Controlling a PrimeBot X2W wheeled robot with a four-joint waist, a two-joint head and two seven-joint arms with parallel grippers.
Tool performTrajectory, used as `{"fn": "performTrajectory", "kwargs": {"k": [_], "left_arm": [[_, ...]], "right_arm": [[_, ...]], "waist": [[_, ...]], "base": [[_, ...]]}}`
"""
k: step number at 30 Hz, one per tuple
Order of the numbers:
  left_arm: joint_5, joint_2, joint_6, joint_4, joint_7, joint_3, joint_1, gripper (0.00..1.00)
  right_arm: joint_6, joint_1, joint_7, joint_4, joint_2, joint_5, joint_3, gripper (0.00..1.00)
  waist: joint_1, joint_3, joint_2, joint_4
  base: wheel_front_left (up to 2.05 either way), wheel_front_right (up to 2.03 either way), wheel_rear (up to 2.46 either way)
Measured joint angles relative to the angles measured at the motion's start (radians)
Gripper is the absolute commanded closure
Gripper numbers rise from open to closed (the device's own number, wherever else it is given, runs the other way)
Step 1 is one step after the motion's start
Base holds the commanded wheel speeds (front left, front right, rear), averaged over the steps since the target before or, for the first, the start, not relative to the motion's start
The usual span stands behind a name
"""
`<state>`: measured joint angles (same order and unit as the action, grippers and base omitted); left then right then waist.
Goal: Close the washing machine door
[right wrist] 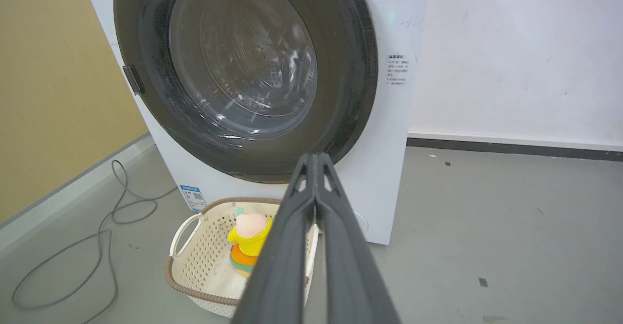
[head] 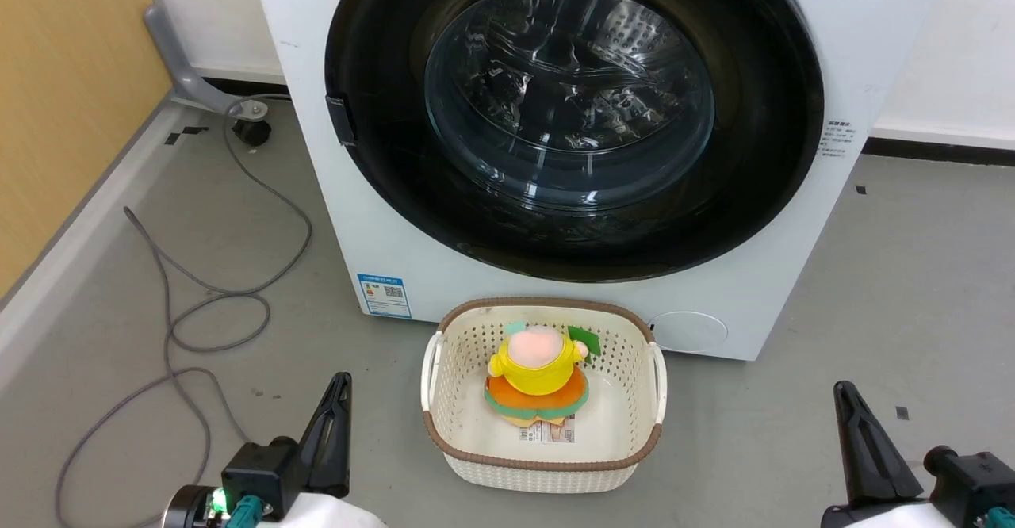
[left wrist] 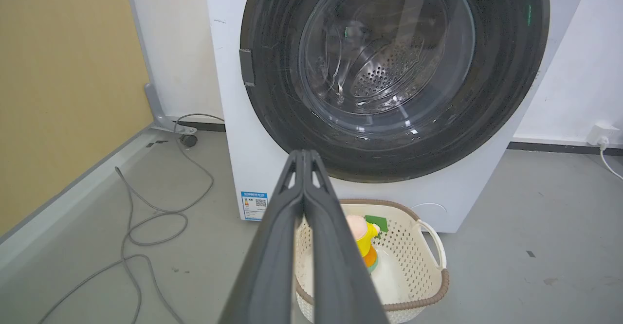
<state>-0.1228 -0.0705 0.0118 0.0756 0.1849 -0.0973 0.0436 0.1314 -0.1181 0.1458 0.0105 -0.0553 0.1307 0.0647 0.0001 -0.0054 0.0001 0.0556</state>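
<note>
Jaws of left gripper (head: 340, 381) and right gripper (head: 845, 392) are pressed together on nothing; the washing machine door (head: 571, 116) is seen flush against the washing machine (head: 373, 219).

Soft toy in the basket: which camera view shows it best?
Head view: the soft toy shows whole, from above. Left wrist view: the left gripper hides much of it. Right wrist view: smaller, butting against the right gripper.
</note>
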Motion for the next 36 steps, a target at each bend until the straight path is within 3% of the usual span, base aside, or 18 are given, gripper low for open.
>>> {"fn": "performTrajectory", "kwargs": {"k": [36], "left_arm": [[0.046,0.009,-0.001,-0.026,-0.072,0.038,-0.008,1.00]], "right_arm": [[0.000,0.041,-0.057,-0.003,0.000,-0.052,-0.024,1.00]], "waist": [[0.0000,0.002,0.0000,-0.022]], "base": [[0.00,0.00,0.00]]}}
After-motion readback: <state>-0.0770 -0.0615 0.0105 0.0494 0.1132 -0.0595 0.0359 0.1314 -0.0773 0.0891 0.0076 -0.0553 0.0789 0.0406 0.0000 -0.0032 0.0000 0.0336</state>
